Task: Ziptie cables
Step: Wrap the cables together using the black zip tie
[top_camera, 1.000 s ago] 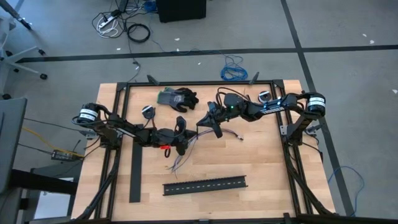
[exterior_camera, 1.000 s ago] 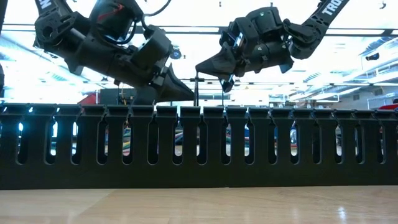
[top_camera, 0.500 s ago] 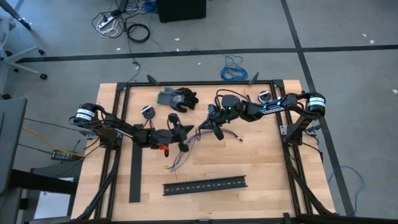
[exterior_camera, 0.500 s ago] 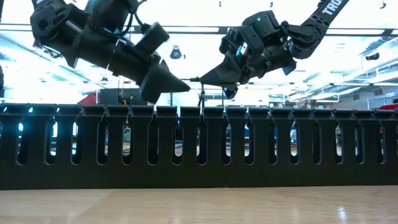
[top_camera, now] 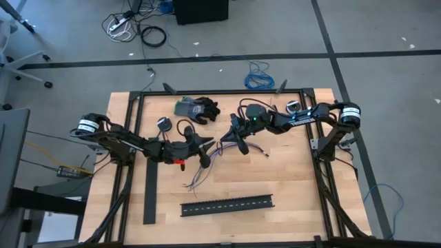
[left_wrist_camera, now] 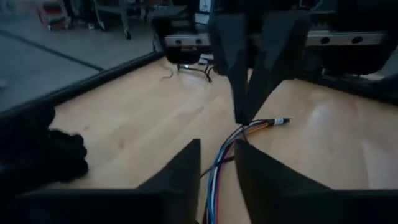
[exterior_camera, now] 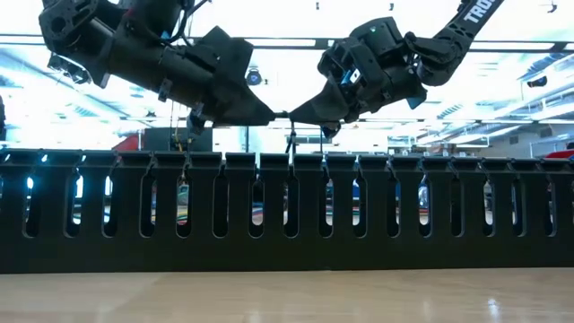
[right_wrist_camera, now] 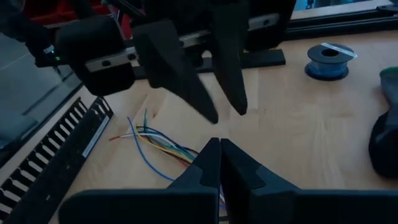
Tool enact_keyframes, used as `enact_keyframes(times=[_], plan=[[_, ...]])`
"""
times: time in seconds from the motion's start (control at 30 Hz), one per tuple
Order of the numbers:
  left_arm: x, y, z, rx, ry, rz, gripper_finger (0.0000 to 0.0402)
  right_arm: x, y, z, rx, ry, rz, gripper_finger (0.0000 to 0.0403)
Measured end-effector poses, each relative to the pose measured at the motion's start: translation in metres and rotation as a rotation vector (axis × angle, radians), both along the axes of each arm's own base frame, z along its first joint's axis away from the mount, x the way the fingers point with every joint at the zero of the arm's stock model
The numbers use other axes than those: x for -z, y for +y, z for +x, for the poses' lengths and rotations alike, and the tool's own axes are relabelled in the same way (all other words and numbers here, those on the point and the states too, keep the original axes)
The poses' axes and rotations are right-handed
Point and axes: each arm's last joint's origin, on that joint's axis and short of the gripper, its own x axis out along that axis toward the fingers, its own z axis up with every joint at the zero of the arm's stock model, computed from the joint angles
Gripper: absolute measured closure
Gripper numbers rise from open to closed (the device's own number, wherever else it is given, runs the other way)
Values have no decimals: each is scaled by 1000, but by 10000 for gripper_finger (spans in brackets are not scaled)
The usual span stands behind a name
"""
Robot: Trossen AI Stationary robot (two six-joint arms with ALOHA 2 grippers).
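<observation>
Nearest the low camera stands the black slotted channel (exterior_camera: 287, 211). Behind it, mid-table, the cables (top_camera: 200, 172) lie splayed on the wood. Their bunched end lies below the right gripper (top_camera: 221, 146), pinched shut, apparently on a thin dark zip tie. The left gripper (top_camera: 204, 151), fingers slightly parted, faces it tip to tip.

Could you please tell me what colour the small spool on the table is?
The spool is blue, clearest in the right wrist view.
</observation>
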Motion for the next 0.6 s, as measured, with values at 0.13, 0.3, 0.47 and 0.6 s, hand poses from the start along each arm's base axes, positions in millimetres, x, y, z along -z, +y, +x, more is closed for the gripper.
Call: enact_keyframes(times=[0.13,0.3,0.47,0.6], plan=[[-3,0,1,-16,-54,-42,251,0,-2,0,-9,-6,-6,402],[-7,-1,2,23,-102,-70,226,-2,-2,0,-19,-27,-9,402],[-7,-1,3,70,-114,-103,230,-4,-2,1,-20,-46,-14,403],[-4,-1,5,72,-107,-95,235,-6,-2,1,-25,-67,-14,403]])
